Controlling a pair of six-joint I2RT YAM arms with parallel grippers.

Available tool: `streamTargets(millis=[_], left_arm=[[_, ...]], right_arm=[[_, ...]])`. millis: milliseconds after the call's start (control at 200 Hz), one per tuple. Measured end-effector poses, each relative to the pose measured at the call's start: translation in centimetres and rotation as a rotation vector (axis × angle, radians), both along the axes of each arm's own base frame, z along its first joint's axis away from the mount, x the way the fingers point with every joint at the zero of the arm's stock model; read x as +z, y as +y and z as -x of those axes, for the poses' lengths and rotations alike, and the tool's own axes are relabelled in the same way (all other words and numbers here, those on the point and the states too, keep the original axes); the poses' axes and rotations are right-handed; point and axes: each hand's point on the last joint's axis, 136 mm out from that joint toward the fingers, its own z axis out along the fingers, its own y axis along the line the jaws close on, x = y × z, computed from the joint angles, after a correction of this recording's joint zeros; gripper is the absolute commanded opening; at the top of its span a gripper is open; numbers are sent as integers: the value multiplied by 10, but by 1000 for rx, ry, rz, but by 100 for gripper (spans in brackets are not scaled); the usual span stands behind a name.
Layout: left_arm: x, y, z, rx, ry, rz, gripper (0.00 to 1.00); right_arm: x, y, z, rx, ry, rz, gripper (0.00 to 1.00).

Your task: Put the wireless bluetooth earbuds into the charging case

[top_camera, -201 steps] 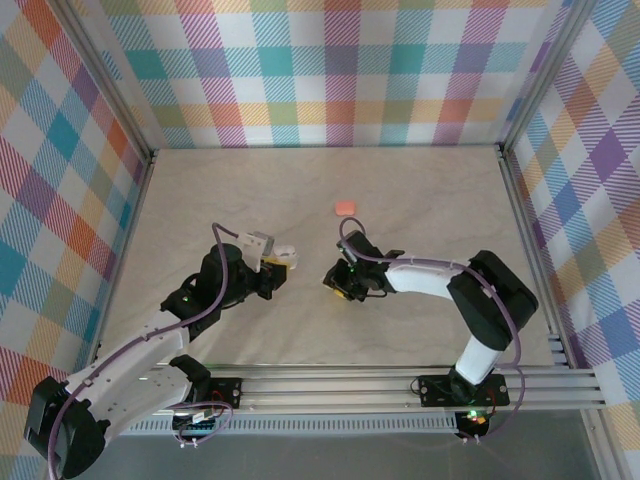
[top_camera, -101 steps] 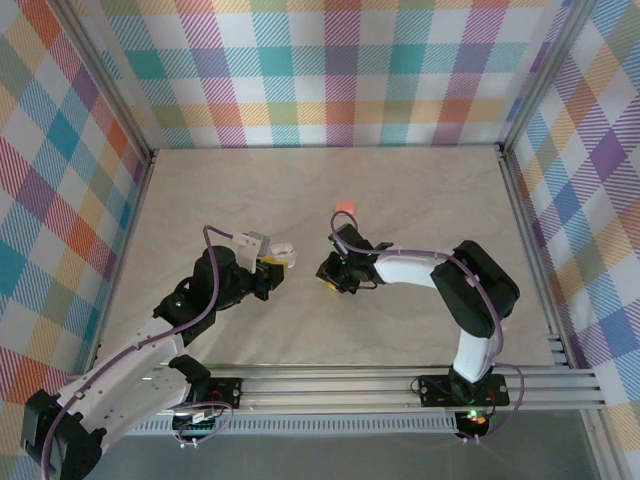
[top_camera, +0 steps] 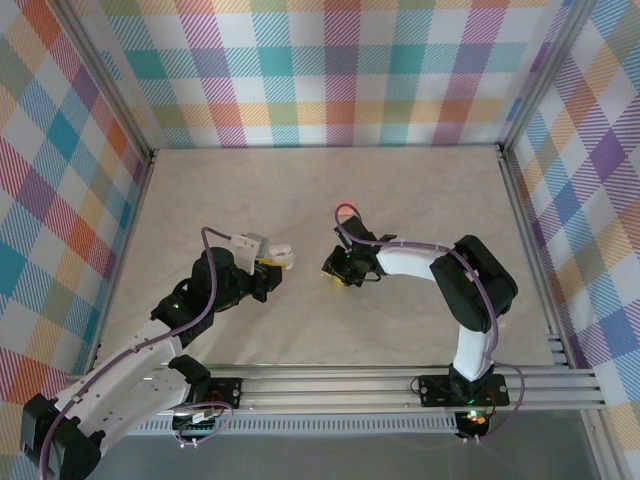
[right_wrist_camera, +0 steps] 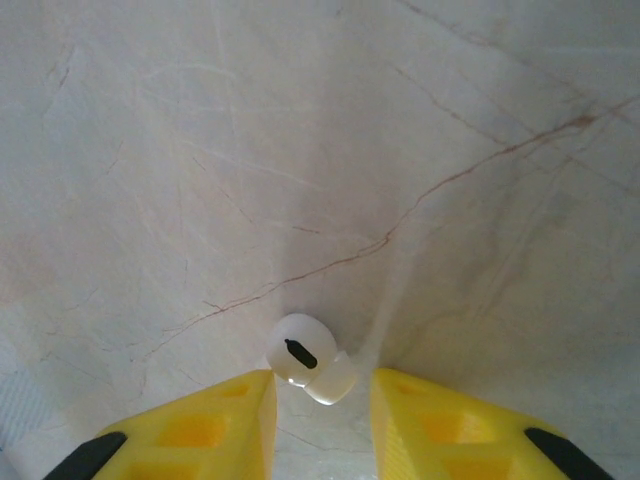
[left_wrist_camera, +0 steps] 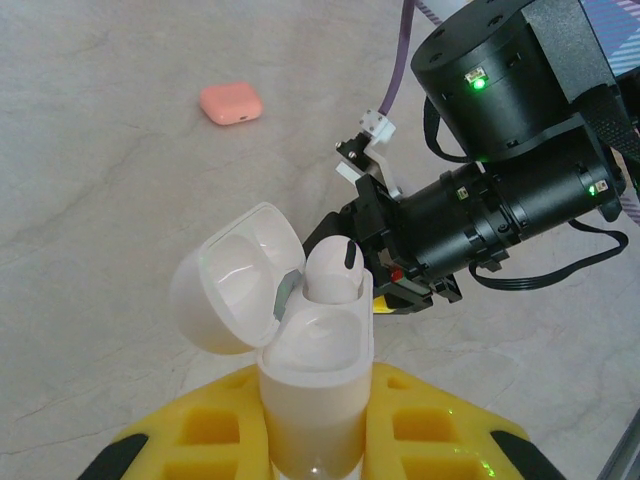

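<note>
My left gripper (left_wrist_camera: 315, 405) is shut on the white charging case (left_wrist_camera: 318, 385) and holds it upright. Its lid (left_wrist_camera: 225, 290) is flipped open to the left. One white earbud (left_wrist_camera: 331, 272) sits in the far slot; the near slot is bare. In the top view the left gripper (top_camera: 271, 266) and case (top_camera: 281, 256) hang left of the right gripper (top_camera: 335, 271). My right gripper (right_wrist_camera: 322, 388) is open and low over the table, with a second white earbud (right_wrist_camera: 300, 358) lying between its yellow fingers, close to the left finger (right_wrist_camera: 205, 425). No salmon-pink earbuds are visible.
A shut salmon-pink case (left_wrist_camera: 231, 102) lies on the marble table (top_camera: 420, 190) beyond both grippers. The right arm's black wrist (left_wrist_camera: 500, 190) is close in front of the white case. Plaid walls and metal rails (top_camera: 400, 385) bound the table.
The right arm's forearm swung toward the back while its gripper stayed near the same spot. The left arm shifted slightly with the open case. The right arm's cable now covers the pink case from above.
</note>
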Motion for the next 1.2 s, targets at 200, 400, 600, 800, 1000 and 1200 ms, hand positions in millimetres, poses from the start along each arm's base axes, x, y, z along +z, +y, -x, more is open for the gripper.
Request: streamTargets(millis=[200,400,600,800,1000,1200], left_arm=[[0,0,0,0,0,0,0],[0,0,0,1,1,-1,0],[-3,3,1,7,9,-10,0],[0,3,2,7,1,-5,0],[4,4,3,6,-11,-1,0],[3,4,3,4,-13,-4,0]], right_arm=[[-1,1,-1,27,3,15,31],[4,10,-10,80,-16,25,31],[23,21,-23,134,-65,21,31],[16,20,-22,161,-49,50,33],[14,11,-18,137,-36,80,42],[19,0,-10,97,-34,106,42]])
